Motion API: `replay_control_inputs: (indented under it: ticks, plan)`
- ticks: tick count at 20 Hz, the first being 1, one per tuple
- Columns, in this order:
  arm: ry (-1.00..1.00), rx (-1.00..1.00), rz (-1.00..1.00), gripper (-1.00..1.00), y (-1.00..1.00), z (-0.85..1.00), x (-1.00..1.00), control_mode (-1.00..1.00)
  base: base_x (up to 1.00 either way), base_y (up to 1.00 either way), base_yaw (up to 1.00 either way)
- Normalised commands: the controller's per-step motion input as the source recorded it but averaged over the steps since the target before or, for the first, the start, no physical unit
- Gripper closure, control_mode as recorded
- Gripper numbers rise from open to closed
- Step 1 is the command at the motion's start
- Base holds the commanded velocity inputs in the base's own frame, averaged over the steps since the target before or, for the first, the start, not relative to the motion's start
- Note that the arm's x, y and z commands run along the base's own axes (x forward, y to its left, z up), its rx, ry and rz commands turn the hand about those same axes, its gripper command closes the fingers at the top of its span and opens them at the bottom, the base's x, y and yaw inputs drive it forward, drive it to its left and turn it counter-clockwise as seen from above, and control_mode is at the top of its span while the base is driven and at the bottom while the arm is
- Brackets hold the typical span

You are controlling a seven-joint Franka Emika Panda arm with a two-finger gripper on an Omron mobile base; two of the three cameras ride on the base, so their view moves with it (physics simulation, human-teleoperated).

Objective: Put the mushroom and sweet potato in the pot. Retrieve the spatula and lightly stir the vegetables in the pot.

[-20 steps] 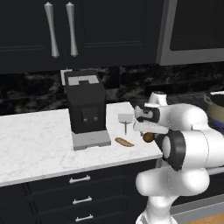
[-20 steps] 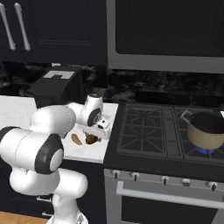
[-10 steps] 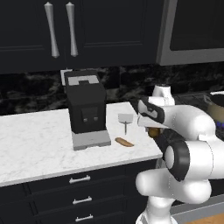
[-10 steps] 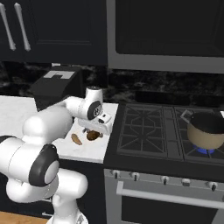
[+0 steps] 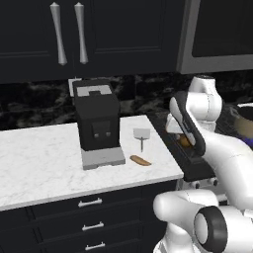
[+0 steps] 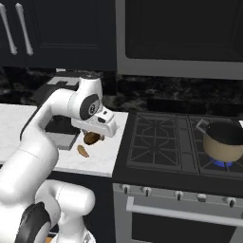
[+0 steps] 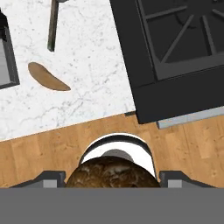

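One vegetable is in transit: the claw (image 6: 93, 137) pinches the mushroom (image 6: 91, 138), whose brown top bulges between the finger tips in the hand view. A second ago the claw was low at the counter's right edge beside the sweet potato, closing on the lump. Now it has risen clear of the marble and hangs over that edge where the counter (image 5: 39, 168) meets the stove (image 6: 161, 147), with nothing under the mushroom but air. I judge the pick is done and the carry to the pot has begun.

Just left of the claw, the sweet potato (image 5: 140, 160) lies flat near the counter's front right corner, unmoved over the last second. Behind it, toward the back of the counter, the spatula (image 5: 141, 135) rests with its blade away from the front edge, also unmoved. The coffee machine (image 5: 97, 126) stands to their left.

The pot (image 6: 225, 144) sits on the stove's far right burner over a blue flame, well apart from the claw, with the whole cooktop between. The arm will need a long sweep right, high enough to clear the grates and the pot's rim, before it lets go. Two items then remain on the counter.
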Motion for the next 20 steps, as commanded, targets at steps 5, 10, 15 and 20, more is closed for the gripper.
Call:
replay_control_inputs:
  ticks: [5,10,15,20]
  plan:
    - [-0.17,0.00,0.01,1.00,0.01,1.00,-0.78,-1.00,0.00,0.00,0.00]
    - [0.00,-0.02,0.04,1.00,0.00,0.16,-0.03,-1.00,0.00,0.00,0.00]
    - [0.00,0.00,0.00,1.00,0.00,0.00,0.00,-1.00,0.00,0.00,0.00]
    - [0.00,0.00,0.00,1.00,0.00,0.00,0.00,-1.00,0.00,0.00,0.00]
